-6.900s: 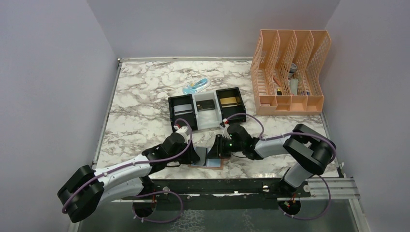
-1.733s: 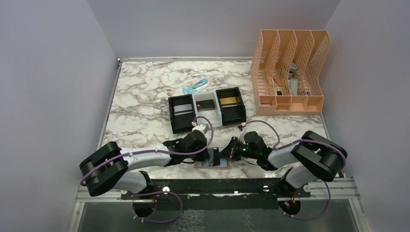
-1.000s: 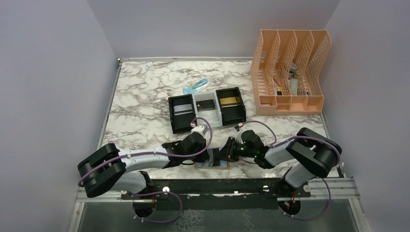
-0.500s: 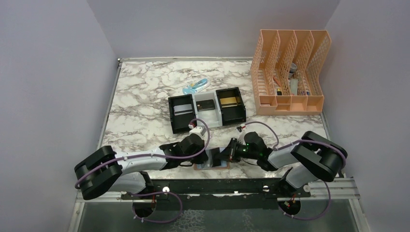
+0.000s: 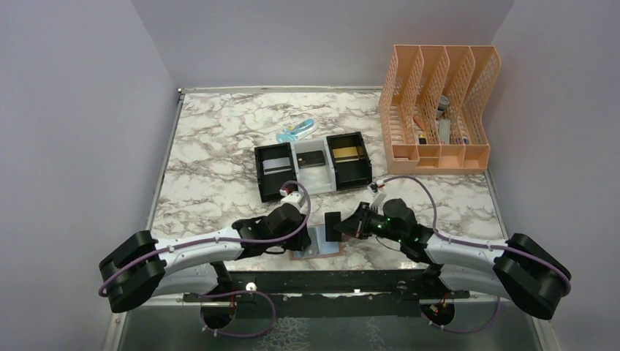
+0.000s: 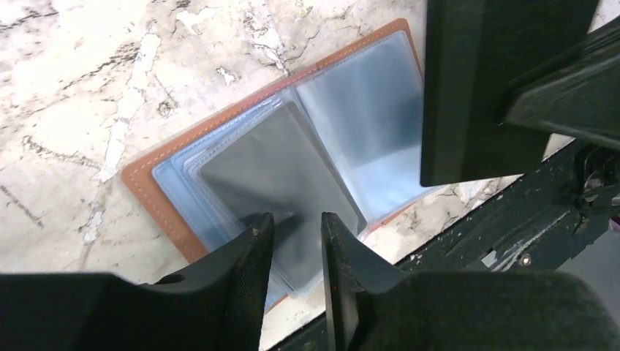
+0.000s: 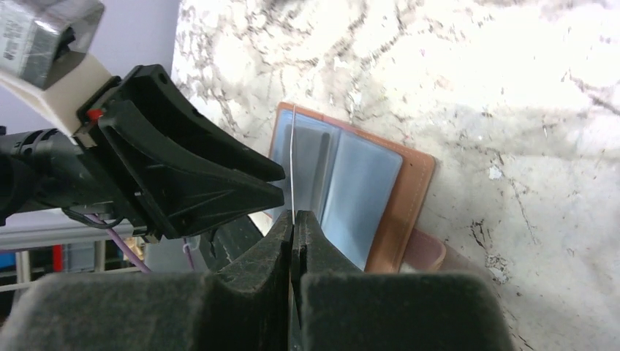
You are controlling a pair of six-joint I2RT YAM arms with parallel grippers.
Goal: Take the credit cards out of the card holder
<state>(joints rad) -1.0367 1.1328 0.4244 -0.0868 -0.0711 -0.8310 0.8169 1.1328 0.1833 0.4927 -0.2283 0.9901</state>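
Note:
The tan card holder (image 5: 322, 248) lies open near the table's front edge, its pale blue pockets up; it also shows in the left wrist view (image 6: 146, 186) and the right wrist view (image 7: 409, 197). My left gripper (image 6: 296, 223) has its jaws slightly apart, tips resting on a dark grey card (image 6: 278, 175) still in a pocket. My right gripper (image 7: 293, 216) is shut on a dark credit card (image 5: 333, 221), held nearly flat just above the holder's right side. In the right wrist view this card shows edge-on (image 7: 292, 161); in the left wrist view it is a dark slab (image 6: 482, 88).
A black-and-white three-compartment tray (image 5: 296, 174) behind the holder contains a silvery card (image 5: 276, 164), a dark card (image 5: 313, 157) and a gold card (image 5: 346, 151). A blue object (image 5: 296, 131) lies behind it. A peach file rack (image 5: 439, 110) stands at the back right.
My right gripper has drawn back to the right and lifted, with the dark card now out of the holder. My left gripper has shifted slightly left and stays on the holder.

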